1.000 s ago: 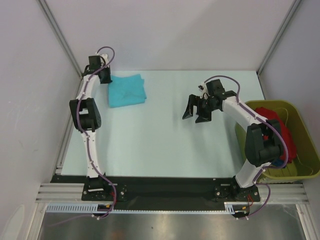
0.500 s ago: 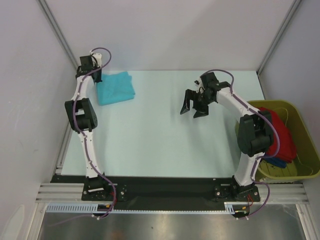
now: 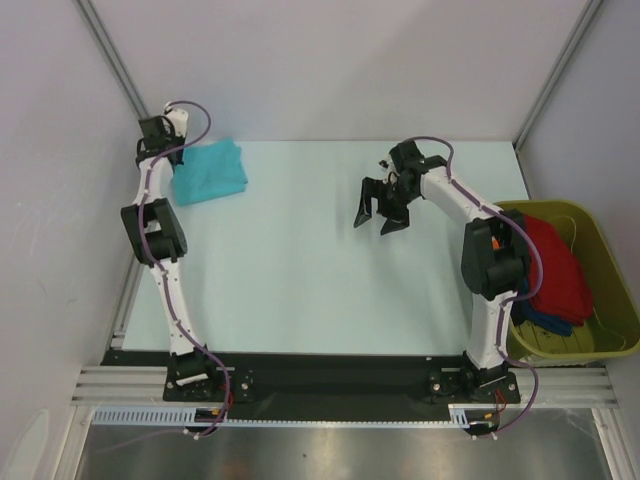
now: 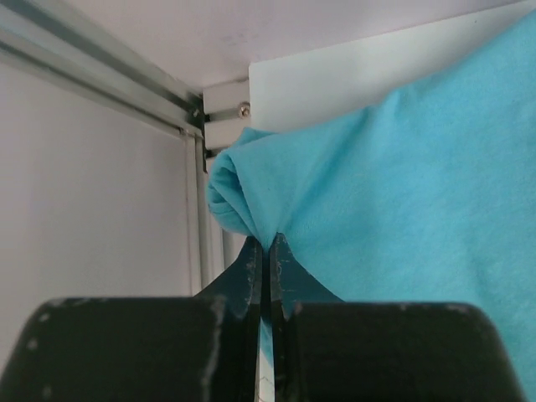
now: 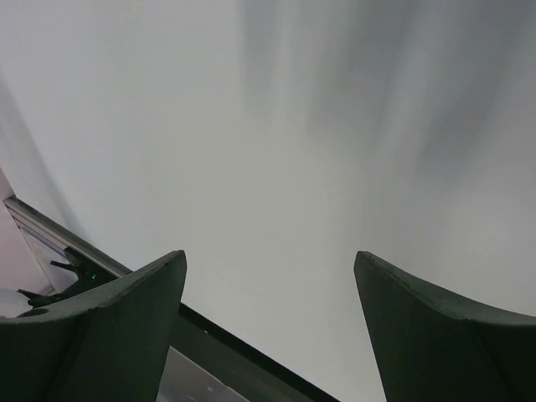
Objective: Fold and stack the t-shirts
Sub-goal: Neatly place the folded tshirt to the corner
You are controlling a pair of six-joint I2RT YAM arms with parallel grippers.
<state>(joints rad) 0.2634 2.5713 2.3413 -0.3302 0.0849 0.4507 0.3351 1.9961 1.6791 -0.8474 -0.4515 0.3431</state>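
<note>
A folded turquoise t-shirt (image 3: pixel 212 170) lies at the table's back left corner. My left gripper (image 3: pixel 176 160) is at its left edge. In the left wrist view that gripper (image 4: pixel 267 244) is shut on a bunched fold of the turquoise t-shirt (image 4: pixel 402 167), and cloth shows between the fingers. My right gripper (image 3: pixel 380 212) hangs open over the back middle of the table. Only bare surface shows between its fingers (image 5: pixel 126 318) in the right wrist view. A red t-shirt (image 3: pixel 555 262) and a dark blue one (image 3: pixel 535 320) lie heaped in the tub.
An olive-green plastic tub (image 3: pixel 604 252) stands at the right edge beside the right arm. White walls and metal frame posts (image 4: pixel 194 109) close in the back left corner, right by the left gripper. The pale table (image 3: pixel 300 270) spreads between the arms.
My left gripper has pulled the turquoise t-shirt leftward and back toward the corner. The right arm has moved only slightly left, with its gripper still open.
</note>
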